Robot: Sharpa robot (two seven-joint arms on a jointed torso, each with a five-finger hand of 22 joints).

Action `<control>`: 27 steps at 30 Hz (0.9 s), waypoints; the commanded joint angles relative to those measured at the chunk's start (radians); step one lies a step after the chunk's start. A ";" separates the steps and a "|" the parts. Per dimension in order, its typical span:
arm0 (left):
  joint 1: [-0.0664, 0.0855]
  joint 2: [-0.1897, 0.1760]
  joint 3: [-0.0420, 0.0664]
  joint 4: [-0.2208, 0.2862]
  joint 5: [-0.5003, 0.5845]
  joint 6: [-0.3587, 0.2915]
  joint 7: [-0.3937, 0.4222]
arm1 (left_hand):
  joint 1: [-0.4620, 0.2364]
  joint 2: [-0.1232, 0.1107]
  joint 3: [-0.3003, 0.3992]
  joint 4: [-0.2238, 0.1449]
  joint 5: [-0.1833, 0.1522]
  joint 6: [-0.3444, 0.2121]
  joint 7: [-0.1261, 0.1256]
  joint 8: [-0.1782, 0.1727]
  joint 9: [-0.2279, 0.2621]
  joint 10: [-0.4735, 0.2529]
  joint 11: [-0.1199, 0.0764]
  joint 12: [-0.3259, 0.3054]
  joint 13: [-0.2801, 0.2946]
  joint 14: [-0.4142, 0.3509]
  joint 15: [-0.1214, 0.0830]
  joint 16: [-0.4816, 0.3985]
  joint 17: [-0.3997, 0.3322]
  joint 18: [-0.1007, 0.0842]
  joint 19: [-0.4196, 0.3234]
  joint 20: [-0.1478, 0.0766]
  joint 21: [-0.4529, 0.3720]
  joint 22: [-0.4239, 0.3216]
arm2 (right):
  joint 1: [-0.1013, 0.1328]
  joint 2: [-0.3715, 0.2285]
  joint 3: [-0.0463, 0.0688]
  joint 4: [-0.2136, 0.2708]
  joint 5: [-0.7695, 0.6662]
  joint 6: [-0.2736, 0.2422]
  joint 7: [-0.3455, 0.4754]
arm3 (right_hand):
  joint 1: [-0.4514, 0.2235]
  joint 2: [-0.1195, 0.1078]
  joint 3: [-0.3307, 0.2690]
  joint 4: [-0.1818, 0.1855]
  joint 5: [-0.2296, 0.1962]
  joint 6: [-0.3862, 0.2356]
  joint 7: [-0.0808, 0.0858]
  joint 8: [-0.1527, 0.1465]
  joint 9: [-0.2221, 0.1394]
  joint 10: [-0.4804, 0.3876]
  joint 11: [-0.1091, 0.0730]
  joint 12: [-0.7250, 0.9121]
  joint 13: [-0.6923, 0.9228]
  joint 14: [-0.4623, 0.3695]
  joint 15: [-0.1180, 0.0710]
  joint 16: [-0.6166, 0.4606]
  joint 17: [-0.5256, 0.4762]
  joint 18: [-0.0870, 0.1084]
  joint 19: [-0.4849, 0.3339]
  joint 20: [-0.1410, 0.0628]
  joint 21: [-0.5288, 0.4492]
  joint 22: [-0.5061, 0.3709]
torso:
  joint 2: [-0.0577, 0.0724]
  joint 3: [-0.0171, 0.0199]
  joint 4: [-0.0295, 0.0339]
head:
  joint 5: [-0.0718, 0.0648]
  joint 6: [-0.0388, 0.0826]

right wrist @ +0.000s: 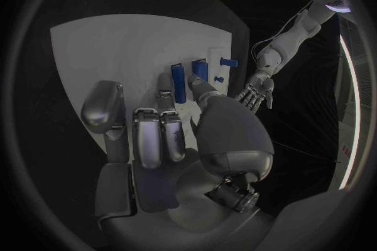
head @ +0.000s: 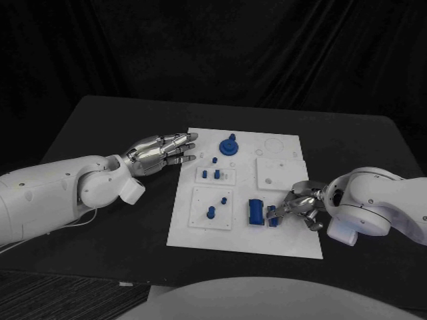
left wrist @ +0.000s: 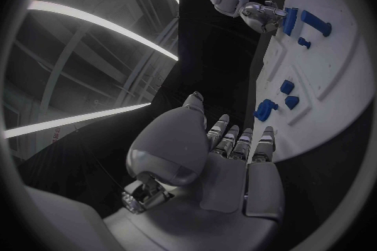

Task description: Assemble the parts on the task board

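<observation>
The white task board point(head: 289, 240) lies in the middle of the black table. My right hand point(head: 301, 209) is at the board's right edge, its fingers curled toward a thick blue block point(head: 257, 212). Between thumb and a finger it pinches a narrow blue part point(head: 272, 216), seen upright in the right wrist view point(right wrist: 179, 80) beside the block point(right wrist: 198, 69). My left hand point(head: 161, 152) hovers open at the board's upper left edge, fingers stretched out and holding nothing; the left wrist view shows its fingers point(left wrist: 237, 139) just short of the board's rim.
A round blue part point(head: 230, 145) sits near the board's far edge. Small blue pegs stand in the left plates point(head: 218, 175) point(head: 211, 213). A white plate with holes point(head: 276, 170) lies on the right half. Bare black table point(head: 108, 120) surrounds the board.
</observation>
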 commanded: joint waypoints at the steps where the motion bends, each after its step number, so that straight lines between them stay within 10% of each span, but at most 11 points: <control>1: -0.001 0.002 0.001 0.001 0.005 0.015 0.005 | 0.011 0.000 0.007 0.000 0.003 -0.003 0.000 0.002 0.000 0.000 0.008 0.003 0.001 0.000 0.007 0.004 0.001 0.009 0.002 0.003 0.002 -0.001 | -0.003 0.000 -0.001 0.004 -0.002 0.026 -0.019 | -0.011 -0.006 -0.024 0.011 -0.037 -0.005 0.005 0.006 -0.001 0.105 0.004 0.004 0.263 0.077 0.006 -0.003 0.120 0.014 -0.004 0.003 -0.004 0.128 | 0.000 0.0000 -0.0001 | 0.000 0.000; 6: -0.002 0.002 0.001 0.000 0.005 0.016 0.003 | 0.011 0.000 0.007 0.000 0.003 -0.003 0.000 0.002 0.000 0.000 0.008 0.003 0.001 0.000 0.007 0.004 0.001 0.009 0.002 0.003 0.002 -0.001 | -0.003 -0.001 -0.001 0.004 -0.002 0.020 -0.015 | -0.022 -0.014 -0.077 0.057 -0.137 -0.010 0.004 0.013 -0.001 0.105 0.004 0.004 0.263 0.077 0.006 -0.003 0.119 0.014 -0.005 0.002 -0.009 0.128 | 0.001 -0.0001 0.0007 | 0.000 0.000; 14: -0.002 0.002 0.001 0.000 0.005 0.018 0.000 | 0.011 0.000 0.007 0.000 0.003 -0.003 0.000 0.002 0.000 0.000 0.008 0.003 0.001 0.000 0.007 0.004 0.001 0.009 0.002 0.003 0.002 -0.001 | -0.003 -0.012 0.000 0.010 -0.015 -0.004 -0.006 | -0.043 -0.016 -0.139 0.115 -0.142 -0.013 0.004 0.020 0.000 0.105 0.003 0.004 0.263 0.077 0.006 -0.003 0.118 0.015 -0.006 0.002 -0.014 0.127 | 0.001 0.0002 0.0002 | 0.003 0.000; 23: -0.003 0.000 0.001 0.000 0.005 0.015 0.006 | 0.012 0.000 0.009 -0.001 0.004 -0.001 0.001 0.003 0.000 0.000 0.008 0.004 0.001 0.000 0.008 0.005 0.002 0.009 0.002 0.004 0.002 0.001 | 0.012 -0.075 0.000 0.049 -0.029 -0.093 0.079 | -0.100 0.037 -0.219 0.238 -0.105 0.007 -0.006 0.052 0.021 0.105 -0.005 0.004 0.263 0.080 -0.001 0.004 0.134 0.014 -0.001 -0.003 -0.003 0.130 | 0.001 0.0004 0.0000 | 0.004 0.000; 24: -0.003 0.000 0.001 -0.001 0.005 0.014 0.008 | 0.012 0.000 0.009 -0.001 0.004 0.000 0.002 0.003 0.000 0.001 0.008 0.004 0.001 0.000 0.008 0.005 0.002 0.009 0.002 0.004 0.002 0.001 | 0.018 -0.081 0.000 0.052 -0.029 -0.103 0.093 | -0.125 0.057 -0.239 0.271 -0.042 0.016 -0.010 0.061 0.029 0.105 -0.009 0.004 0.263 0.081 -0.004 0.006 0.140 0.013 0.001 -0.005 0.003 0.132 | 0.001 0.0002 0.0006 | 0.003 0.000; 27: -0.003 0.000 0.001 -0.001 0.005 0.009 0.022 | 0.012 0.000 0.009 -0.002 0.005 0.003 0.004 0.005 0.001 0.001 0.006 0.006 0.002 0.001 0.008 0.006 0.002 0.009 0.003 0.004 0.003 0.003 | 0.039 -0.100 0.000 0.065 -0.028 -0.142 0.150 | -0.173 0.108 -0.279 0.283 -0.029 0.032 -0.018 0.080 0.046 0.105 -0.016 0.004 0.263 0.082 -0.009 0.007 0.141 0.012 0.002 -0.010 0.008 0.133 | 0.000 0.0003 -0.0004 | 0.003 0.000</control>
